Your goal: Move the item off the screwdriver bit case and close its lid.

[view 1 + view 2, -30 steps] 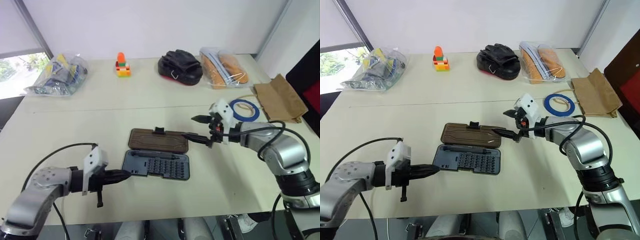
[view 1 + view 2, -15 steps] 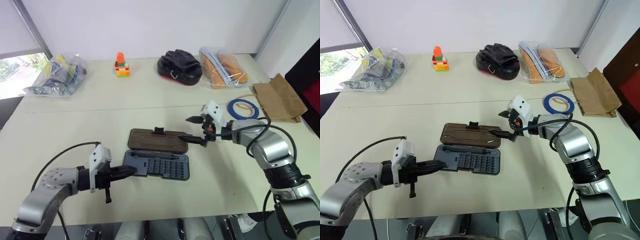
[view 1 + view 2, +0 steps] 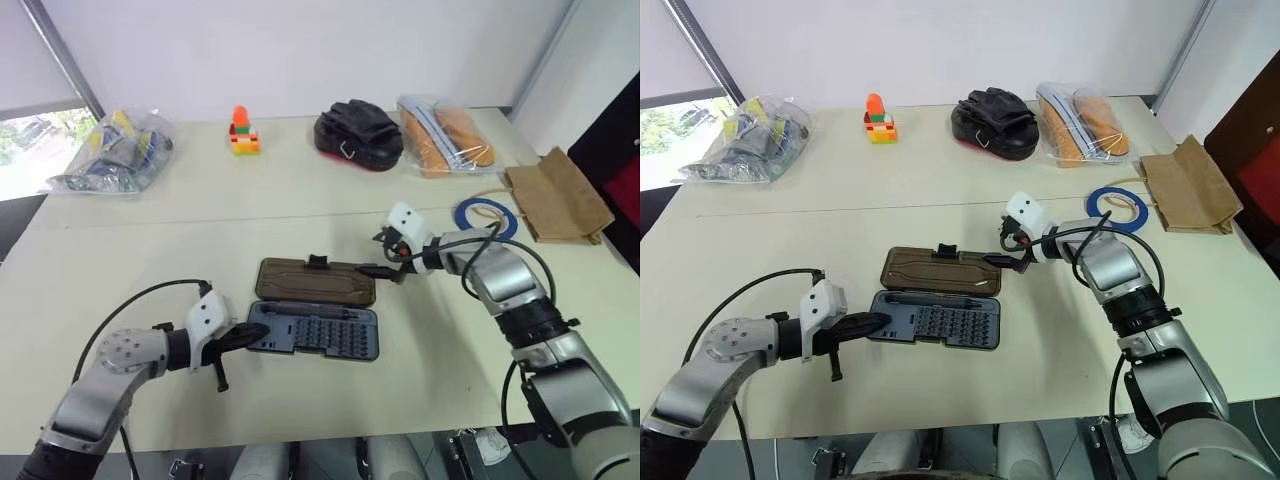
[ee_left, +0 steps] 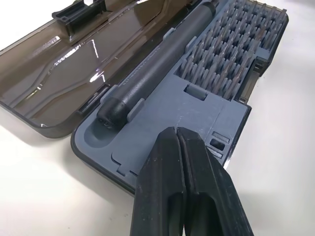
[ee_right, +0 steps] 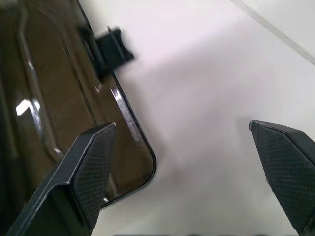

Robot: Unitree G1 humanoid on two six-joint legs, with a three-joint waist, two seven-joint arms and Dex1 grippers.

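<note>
Here, one flat dark grey-blue plastic screwdriver bit case [image 3: 314,332], lying open on the pale counter [image 3: 150,250], near the middle. Inside, rows of small bits and one dark cylindrical driver handle [image 4: 157,64] in a slot along the hinge side. One translucent smoky-brown rectangular lid [image 3: 315,281] folded flat behind the base, with a small black latch tab [image 3: 318,261] on its far edge. One flat blue ring of tape [image 3: 485,217] off the case, well apart to the right, just beside one brown paper bag [image 3: 558,195].

Left gripper [image 3: 250,337] at the case's left end, black fingers [image 4: 182,191] clenched together over the base's edge, grasping nothing. Right gripper [image 3: 384,256] at the lid's right end, fingers [image 5: 83,172] spread wide and released, one over the lid's corner, the other over bare counter.

Along the far edge, four more things: one clear bag of mixed items [image 3: 110,148], one small stack of coloured toy blocks [image 3: 243,131], one rounded black pouch [image 3: 358,130], one clear bag with orange contents [image 3: 445,132].
</note>
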